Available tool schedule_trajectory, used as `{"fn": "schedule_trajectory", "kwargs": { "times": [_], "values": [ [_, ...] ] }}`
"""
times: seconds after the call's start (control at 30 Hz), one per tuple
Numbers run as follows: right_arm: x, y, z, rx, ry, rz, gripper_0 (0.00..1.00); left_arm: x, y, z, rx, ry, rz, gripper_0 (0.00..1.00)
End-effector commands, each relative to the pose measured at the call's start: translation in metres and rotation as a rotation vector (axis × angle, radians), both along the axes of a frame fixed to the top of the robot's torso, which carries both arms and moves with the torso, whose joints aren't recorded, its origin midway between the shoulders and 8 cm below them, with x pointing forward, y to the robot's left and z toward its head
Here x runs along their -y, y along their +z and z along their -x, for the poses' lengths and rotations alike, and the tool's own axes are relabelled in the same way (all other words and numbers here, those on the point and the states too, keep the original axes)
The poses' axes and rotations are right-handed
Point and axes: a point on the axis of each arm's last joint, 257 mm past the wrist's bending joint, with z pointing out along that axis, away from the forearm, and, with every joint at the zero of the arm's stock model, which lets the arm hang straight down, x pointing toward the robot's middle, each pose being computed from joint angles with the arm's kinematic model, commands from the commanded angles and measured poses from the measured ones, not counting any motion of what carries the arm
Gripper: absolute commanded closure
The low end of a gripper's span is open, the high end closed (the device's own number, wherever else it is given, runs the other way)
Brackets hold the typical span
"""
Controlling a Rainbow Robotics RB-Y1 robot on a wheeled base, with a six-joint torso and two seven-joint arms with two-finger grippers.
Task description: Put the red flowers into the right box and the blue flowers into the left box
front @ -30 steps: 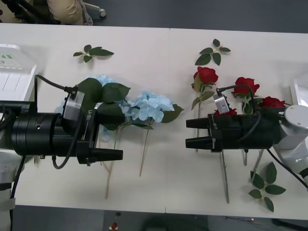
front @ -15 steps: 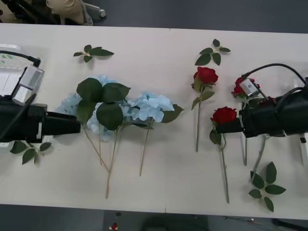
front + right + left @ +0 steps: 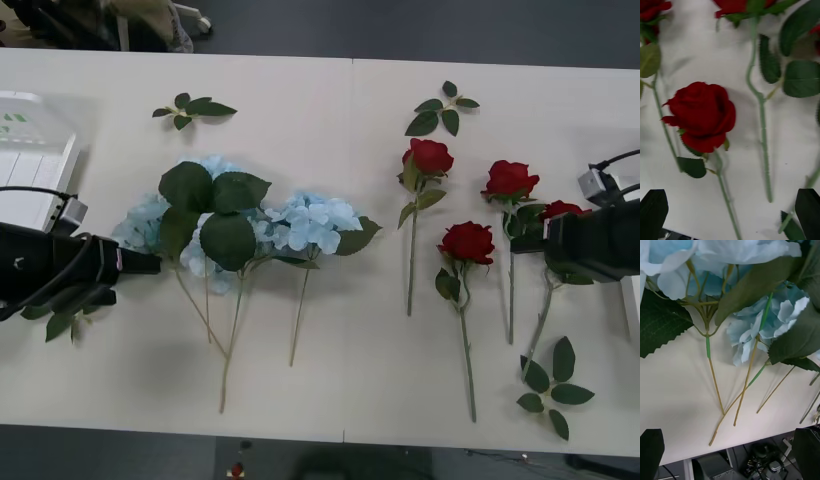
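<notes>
Both arms have drawn outward; left gripper (image 3: 140,263), jaws apart, should pinch blue flowers (image 3: 300,225) low on stems; right gripper (image 3: 520,243) apart, empty

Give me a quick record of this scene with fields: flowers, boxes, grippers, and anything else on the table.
red flowers: four roses lying on the table's right half, none in a box
blue flowers: a bunch lying left of centre, stems toward the robot
left box: white bin at the table's left edge
right box: white rim at the right edge
left gripper: open, beside the blue flowers
right gripper: open, at the rightmost roses
other: loose leaf sprigs on the table
</notes>
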Motion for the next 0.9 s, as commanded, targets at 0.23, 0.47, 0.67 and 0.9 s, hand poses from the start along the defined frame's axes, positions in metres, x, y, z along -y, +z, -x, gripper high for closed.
{"fn": "schedule_trajectory", "kwargs": {
  "times": [0.23, 0.47, 0.67, 0.9],
  "values": [
    [0.094, -0.018, -0.024, 0.013, -0.191, 0.145, 0.0, 0.002, -0.003, -0.049, -0.003, 0.117, -0.159, 0.0],
    [0.107, -0.044, -0.037, 0.001, -0.236, 0.149, 0.0, 0.006, -0.029, -0.061, -0.019, 0.071, -0.301, 0.0],
    [0.098, -0.059, -0.052, 0.015, -0.234, 0.153, 0.0, 0.001, -0.051, -0.071, -0.028, 0.078, -0.326, 0.0],
    [0.082, -0.075, -0.068, 0.031, -0.229, 0.143, 0.07, -0.001, -0.067, -0.084, -0.058, 0.068, -0.376, 0.0]
  ]
}}
